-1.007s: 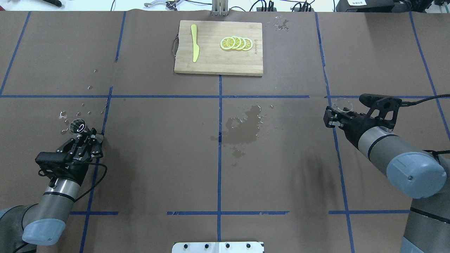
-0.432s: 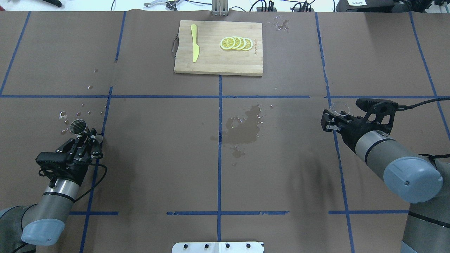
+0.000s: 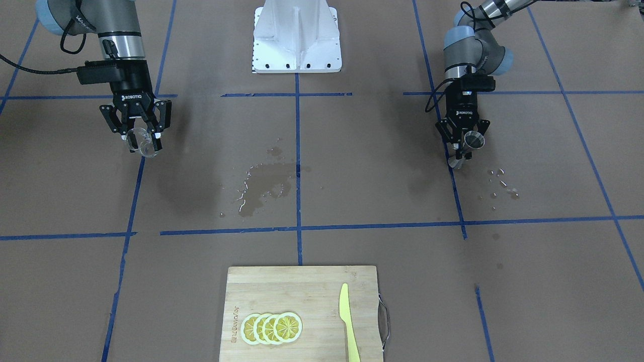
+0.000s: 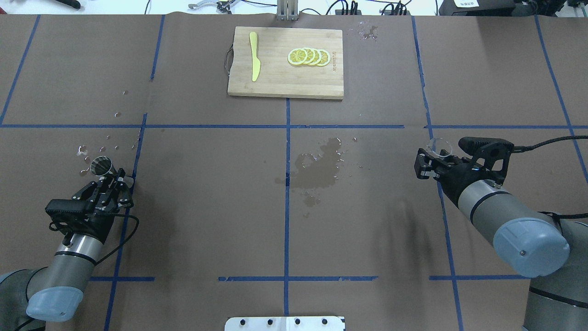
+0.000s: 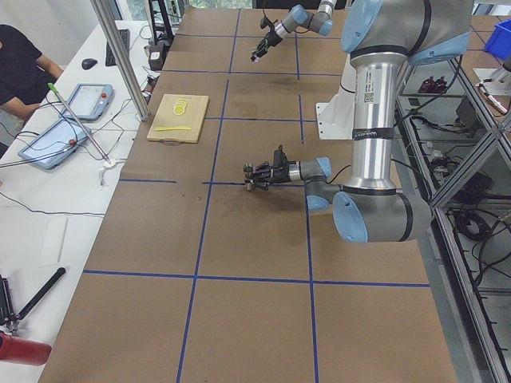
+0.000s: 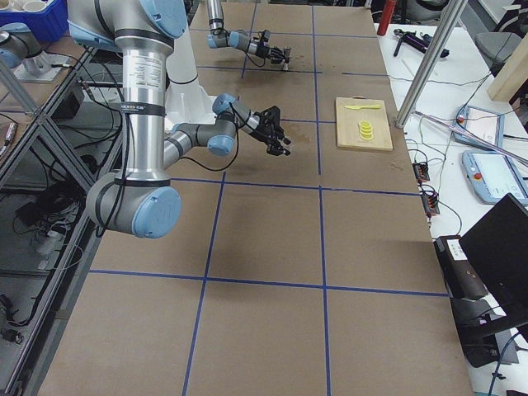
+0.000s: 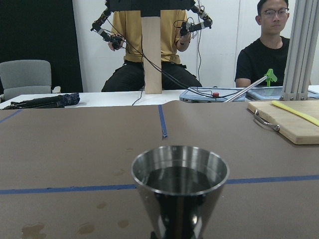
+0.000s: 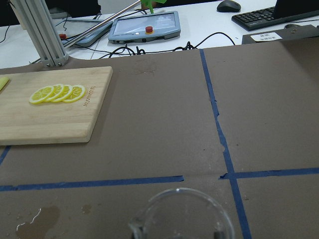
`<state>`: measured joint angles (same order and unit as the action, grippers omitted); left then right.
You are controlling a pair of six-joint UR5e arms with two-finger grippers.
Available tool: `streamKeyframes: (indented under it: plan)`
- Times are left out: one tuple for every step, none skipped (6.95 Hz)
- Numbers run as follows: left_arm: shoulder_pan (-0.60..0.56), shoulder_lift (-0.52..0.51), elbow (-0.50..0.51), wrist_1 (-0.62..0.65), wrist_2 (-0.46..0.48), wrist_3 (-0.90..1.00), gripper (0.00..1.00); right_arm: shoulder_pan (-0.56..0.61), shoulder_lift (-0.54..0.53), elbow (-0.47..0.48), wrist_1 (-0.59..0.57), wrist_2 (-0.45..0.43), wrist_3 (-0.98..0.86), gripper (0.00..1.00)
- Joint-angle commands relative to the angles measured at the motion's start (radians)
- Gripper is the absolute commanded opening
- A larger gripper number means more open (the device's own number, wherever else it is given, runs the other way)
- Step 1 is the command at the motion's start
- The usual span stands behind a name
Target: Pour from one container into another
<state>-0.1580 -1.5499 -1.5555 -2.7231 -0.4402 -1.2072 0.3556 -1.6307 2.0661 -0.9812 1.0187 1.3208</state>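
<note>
The silver jigger (image 4: 102, 165) stands upright in my left gripper (image 4: 117, 178), which is shut on its narrow waist at the table's left side. Seen close in the left wrist view, the jigger (image 7: 179, 184) has dark liquid in its upper cone. The small clear glass cup (image 4: 439, 147) is held off the table at the right side, with my right gripper (image 4: 427, 162) shut on it. Only the glass cup's rim (image 8: 182, 211) shows at the bottom of the right wrist view. From the front camera, the jigger (image 3: 474, 141) is on the right and the glass cup (image 3: 143, 145) on the left, far apart.
A wooden cutting board (image 4: 275, 82) at the far middle carries lemon slices (image 4: 308, 57) and a yellow knife (image 4: 254, 56). A wet patch (image 4: 321, 168) darkens the paper at the table's centre. Water droplets (image 4: 98, 148) lie just beyond the jigger.
My right arm has carried the glass cup a little leftward and nearer the robot. The left gripper and jigger have barely shifted.
</note>
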Motion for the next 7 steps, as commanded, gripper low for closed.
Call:
streamKeyframes:
  plan:
    - [0.0,0.001,0.005,-0.001,0.0,-0.002,0.32,-0.015,0.0,-0.001,-0.002,-0.017,0.0,0.0]
    - [0.0,0.001,0.005,-0.003,0.0,-0.002,0.35,-0.032,0.0,-0.003,-0.007,-0.046,0.0,0.0]
    - [0.0,0.001,0.005,-0.004,0.0,-0.002,0.39,-0.041,0.0,-0.009,-0.008,-0.061,0.0,0.0]
    - [0.0,0.001,0.005,-0.006,-0.002,-0.002,0.46,-0.041,0.0,-0.009,-0.008,-0.063,0.0,0.0]
    - [0.0,0.001,0.003,-0.007,-0.002,-0.002,0.64,-0.041,0.0,-0.011,-0.008,-0.065,0.0,0.0]
    - [0.0,0.001,0.0,-0.007,-0.002,-0.002,0.77,-0.041,-0.001,-0.015,-0.01,-0.068,0.0,0.0]
    - [0.0,0.001,-0.001,-0.007,-0.002,-0.003,1.0,-0.041,-0.001,-0.027,-0.01,-0.069,0.0,0.0]
